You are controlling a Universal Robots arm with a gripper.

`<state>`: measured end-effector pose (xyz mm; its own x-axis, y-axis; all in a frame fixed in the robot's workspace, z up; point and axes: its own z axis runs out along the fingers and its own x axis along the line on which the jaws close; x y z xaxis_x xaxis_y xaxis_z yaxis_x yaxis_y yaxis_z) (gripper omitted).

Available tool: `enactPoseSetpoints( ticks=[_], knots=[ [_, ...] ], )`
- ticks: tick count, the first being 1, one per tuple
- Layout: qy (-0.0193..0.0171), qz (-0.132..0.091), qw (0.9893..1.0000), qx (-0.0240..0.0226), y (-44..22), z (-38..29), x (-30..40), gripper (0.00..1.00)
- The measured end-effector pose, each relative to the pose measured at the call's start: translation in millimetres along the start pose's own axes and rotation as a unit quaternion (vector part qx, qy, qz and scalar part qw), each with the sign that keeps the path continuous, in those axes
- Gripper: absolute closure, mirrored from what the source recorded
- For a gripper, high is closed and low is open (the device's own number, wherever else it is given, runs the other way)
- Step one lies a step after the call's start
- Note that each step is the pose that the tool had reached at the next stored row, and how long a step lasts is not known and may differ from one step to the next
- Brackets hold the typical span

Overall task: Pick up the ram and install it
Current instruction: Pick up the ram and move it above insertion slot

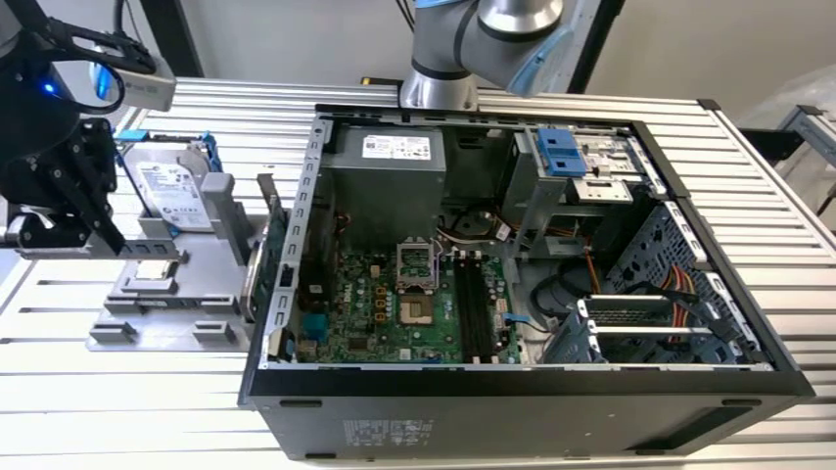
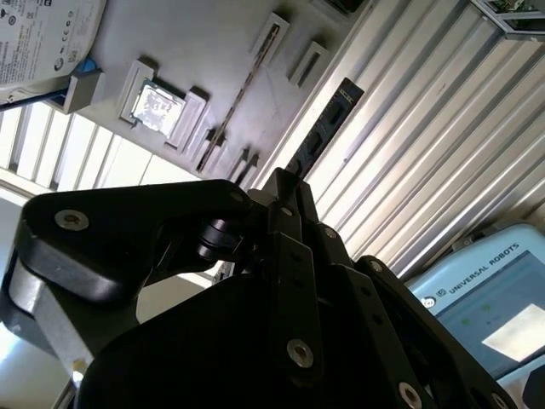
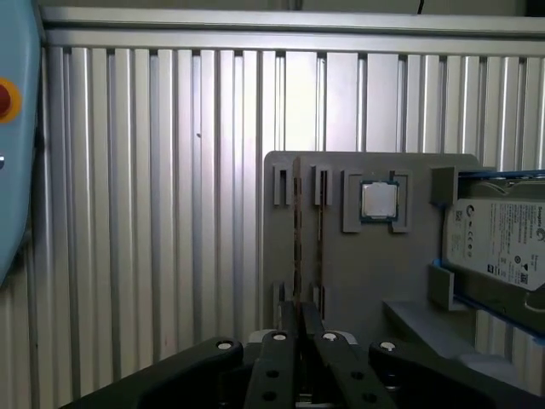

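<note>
The ram (image 2: 328, 123) is a thin dark stick that juts out from between my fingertips over the ribbed table in the second wrist view. My gripper (image 2: 285, 183) is shut on its middle. In the first wrist view the gripper (image 3: 298, 315) points at the grey fixture tray (image 3: 341, 281), and the held stick shows edge-on as a thin dark line. In the exterior view the black gripper (image 1: 105, 230) hangs at the far left, above the tray's left side (image 1: 131, 294) and well away from the open computer case (image 1: 523, 387).
On the tray sit a silver hard drive (image 1: 170, 191) in a blue bracket and a small square processor (image 1: 155, 271). Inside the case, long black memory slots (image 1: 473, 304) run beside the processor socket (image 1: 415, 284). A light blue pendant (image 2: 485, 298) lies on the slatted table.
</note>
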<state>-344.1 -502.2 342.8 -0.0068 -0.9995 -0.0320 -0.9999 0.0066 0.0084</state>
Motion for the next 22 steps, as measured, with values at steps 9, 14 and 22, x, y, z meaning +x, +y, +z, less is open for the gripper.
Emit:
enactPoseSetpoints(
  ticks=[9,14,22],
  knots=[
    [0.0002,0.000,1.0000,-0.0001,0.1,-0.7,0.0,1.00],
    [0.0001,0.000,1.0000,-0.0001,0.1,-6.6,-0.2,1.00],
    [0.0001,0.000,1.0000,-0.0001,0.2,-19.5,-0.7,1.00]
  ],
)
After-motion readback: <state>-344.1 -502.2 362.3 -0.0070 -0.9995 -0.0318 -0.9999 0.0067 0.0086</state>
